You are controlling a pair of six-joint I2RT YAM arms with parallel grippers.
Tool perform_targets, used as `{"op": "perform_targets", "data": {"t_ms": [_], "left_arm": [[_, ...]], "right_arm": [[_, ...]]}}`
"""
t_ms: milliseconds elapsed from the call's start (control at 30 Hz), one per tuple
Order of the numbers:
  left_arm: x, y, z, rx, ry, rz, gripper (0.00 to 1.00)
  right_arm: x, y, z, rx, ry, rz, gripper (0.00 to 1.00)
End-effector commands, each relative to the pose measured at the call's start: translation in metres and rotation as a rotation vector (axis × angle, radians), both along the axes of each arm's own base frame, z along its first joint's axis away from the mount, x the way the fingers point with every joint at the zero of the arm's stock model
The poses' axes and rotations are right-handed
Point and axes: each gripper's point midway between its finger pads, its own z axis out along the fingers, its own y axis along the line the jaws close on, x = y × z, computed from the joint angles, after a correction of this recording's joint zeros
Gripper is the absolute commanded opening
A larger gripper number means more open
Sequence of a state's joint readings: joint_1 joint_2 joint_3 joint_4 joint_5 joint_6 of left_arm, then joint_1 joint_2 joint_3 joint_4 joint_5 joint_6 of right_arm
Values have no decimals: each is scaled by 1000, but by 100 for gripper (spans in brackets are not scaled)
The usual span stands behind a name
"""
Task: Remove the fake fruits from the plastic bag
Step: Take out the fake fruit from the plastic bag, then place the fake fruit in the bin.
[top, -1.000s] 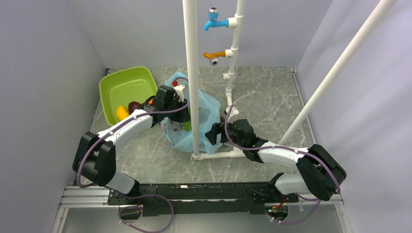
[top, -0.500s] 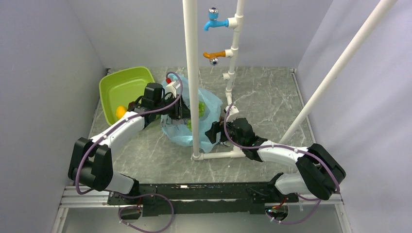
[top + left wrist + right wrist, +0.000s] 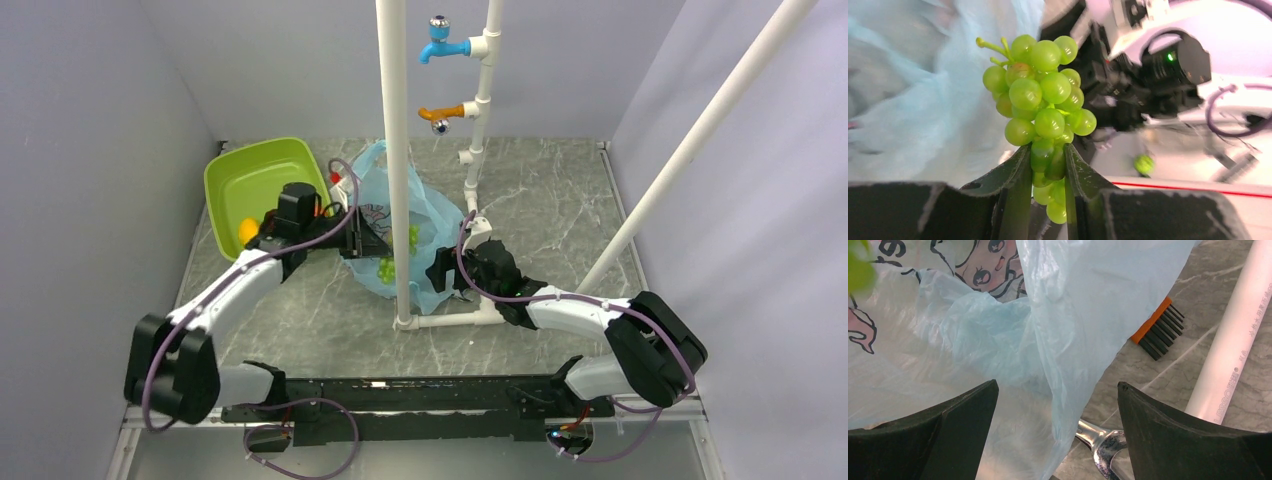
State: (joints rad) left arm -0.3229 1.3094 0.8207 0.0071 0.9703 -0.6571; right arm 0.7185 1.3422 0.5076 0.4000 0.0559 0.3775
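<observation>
While the left gripper (image 3: 1048,152) pinches the lower berries of the green grape bunch (image 3: 1045,107), jaws closed tight on it, I read this as the carry-out step for that fruit. From the wrist view the bunch stands stem-up above the grip, with the light-blue plastic bag (image 3: 998,330) behind it at nine o'clock. Whether it is fully past the bag's rim I can't tell.

Over on the other side, the right gripper (image 3: 1057,386) sits at the bag's five o'clock edge. Its jaws are wide apart, with a fold of plastic hanging between them and nothing gripped. The top view shows the lime-green tray (image 3: 250,165) at ten o'clock from the bag, with the yellow fruit (image 3: 247,231) lying in it already.

Next, I reckon, I swing the left arm toward that tray and let go over a bare patch. The bag is thin, so I want the bunch free of the film first, or it drags along.
</observation>
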Motion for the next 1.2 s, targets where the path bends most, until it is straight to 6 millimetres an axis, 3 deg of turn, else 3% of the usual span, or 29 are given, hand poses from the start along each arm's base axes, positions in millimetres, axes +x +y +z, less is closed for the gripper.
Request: {"op": "perform_targets", "data": {"t_ms": [0, 100, 267, 400, 467, 700, 1033, 1167], "left_arm": [[29, 55, 17, 322, -160, 305, 0], [40, 106, 18, 556, -203, 524, 0], [38, 178, 31, 788, -332, 812, 0], [34, 219, 29, 964, -376, 934, 0], [34, 230, 19, 1024, -360, 962, 0], [46, 234, -12, 997, -316, 1037, 0], [110, 244, -9, 710, -151, 1088, 0], [141, 262, -16, 540, -6, 1109, 0]], "right_arm": [[11, 5, 20, 42, -43, -20, 92], [10, 7, 19, 44, -39, -15, 92], [10, 6, 20, 44, -46, -18, 92], [11, 7, 19, 49, -43, -14, 92], [11, 8, 18, 50, -40, -10, 92], [10, 10, 19, 55, -48, 0, 92], [10, 12, 17, 54, -42, 9, 92], [8, 13, 19, 63, -41, 19, 92]]}}
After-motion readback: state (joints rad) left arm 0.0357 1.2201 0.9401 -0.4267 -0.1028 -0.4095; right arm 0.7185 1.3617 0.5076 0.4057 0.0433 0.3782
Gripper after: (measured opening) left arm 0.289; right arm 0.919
